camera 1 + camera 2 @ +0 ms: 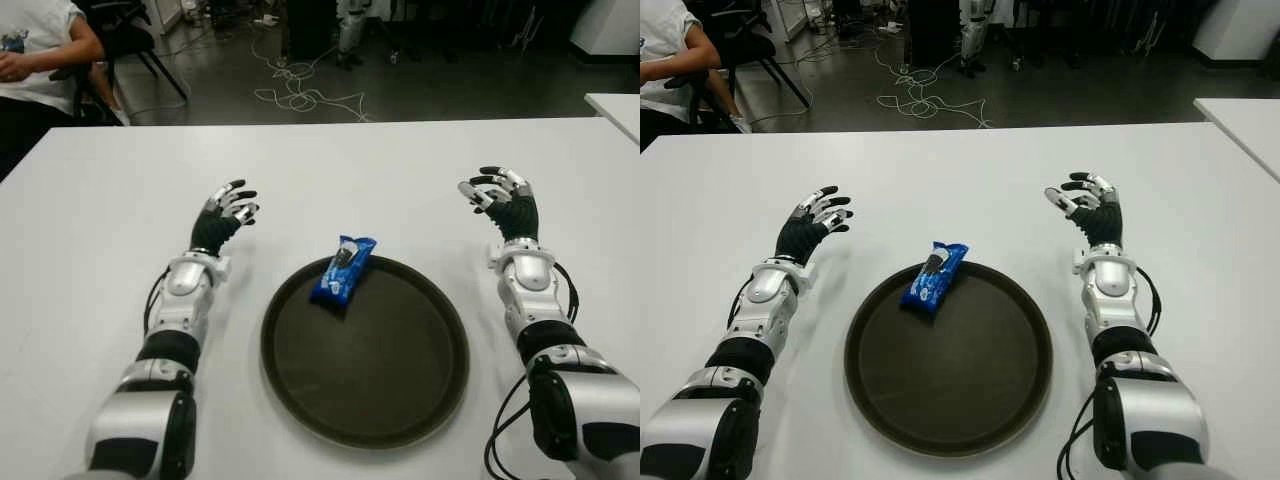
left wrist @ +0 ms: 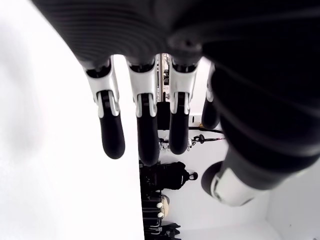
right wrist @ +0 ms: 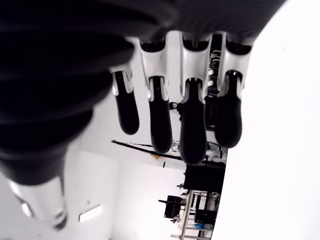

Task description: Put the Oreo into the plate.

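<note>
Between both sets of spread, empty fingers, the Oreo pack (image 1: 343, 270) is lying across the plate (image 1: 420, 390) rim; left hand (image 1: 226, 213) and right hand (image 1: 502, 196) are flanking it.

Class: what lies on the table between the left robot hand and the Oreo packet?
Only bare white table separates the left robot hand from the Oreo packet, per the left eye view.

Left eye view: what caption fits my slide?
Blue Oreo pack lies across the dark plate's rim, with both hands open beside it.

Oreo pack (image 1: 343, 270) lies on plate (image 1: 300, 370) far rim; L hand (image 1: 226, 212) & R hand (image 1: 500, 198) empty either side.
</note>
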You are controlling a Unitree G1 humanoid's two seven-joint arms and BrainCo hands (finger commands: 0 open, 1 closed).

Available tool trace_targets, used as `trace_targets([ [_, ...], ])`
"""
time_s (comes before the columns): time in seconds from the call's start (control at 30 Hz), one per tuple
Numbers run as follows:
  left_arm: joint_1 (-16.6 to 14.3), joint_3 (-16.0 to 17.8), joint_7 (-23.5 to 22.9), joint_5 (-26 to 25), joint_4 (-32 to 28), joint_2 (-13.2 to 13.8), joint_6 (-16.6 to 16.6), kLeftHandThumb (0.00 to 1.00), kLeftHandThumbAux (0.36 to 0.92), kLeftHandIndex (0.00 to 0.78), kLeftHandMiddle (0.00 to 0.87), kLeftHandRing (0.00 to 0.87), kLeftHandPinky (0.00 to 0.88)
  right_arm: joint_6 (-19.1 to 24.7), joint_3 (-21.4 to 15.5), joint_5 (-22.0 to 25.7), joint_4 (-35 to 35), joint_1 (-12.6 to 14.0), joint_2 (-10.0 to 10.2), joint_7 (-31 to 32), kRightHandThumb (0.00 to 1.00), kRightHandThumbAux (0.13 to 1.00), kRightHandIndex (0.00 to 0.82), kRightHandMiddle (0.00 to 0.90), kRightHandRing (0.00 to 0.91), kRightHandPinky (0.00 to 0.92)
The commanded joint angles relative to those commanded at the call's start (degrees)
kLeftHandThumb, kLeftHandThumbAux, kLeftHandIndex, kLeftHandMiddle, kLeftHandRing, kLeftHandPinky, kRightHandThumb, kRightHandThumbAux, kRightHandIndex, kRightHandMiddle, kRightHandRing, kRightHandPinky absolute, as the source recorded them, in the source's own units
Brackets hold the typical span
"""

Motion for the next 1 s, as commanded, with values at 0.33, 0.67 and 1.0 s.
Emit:
trace_targets([
  [0.33,0.27,-0.36,-0.15,0.50,-0.10,0.36,-0.45,0.480,0.747,0.186,0.271,0.295,0.342,0.48,-0.23,2.54,-10.02,4.54,1.88,3.41,0.088,0.696,0.354,0.515,0.563,0.591],
  [0.67,0.72,-0.46,-1.00,0.27,-0.98,0.45,-0.11,0.450,0.751,0.180,0.266,0.290,0.339,5.34,0.15,4.84,-22.51,12.69,4.47,5.60,0.112,0.718,0.347,0.510,0.569,0.630],
  [1.0,1.14,-0.23,-1.93,-0.12,-1.17,0.13,-0.37,0.469,0.740,0.181,0.268,0.293,0.342,11.32,0.89,3.03,-24.06,14.14,4.88,4.53,0.119,0.751,0.336,0.513,0.573,0.636],
])
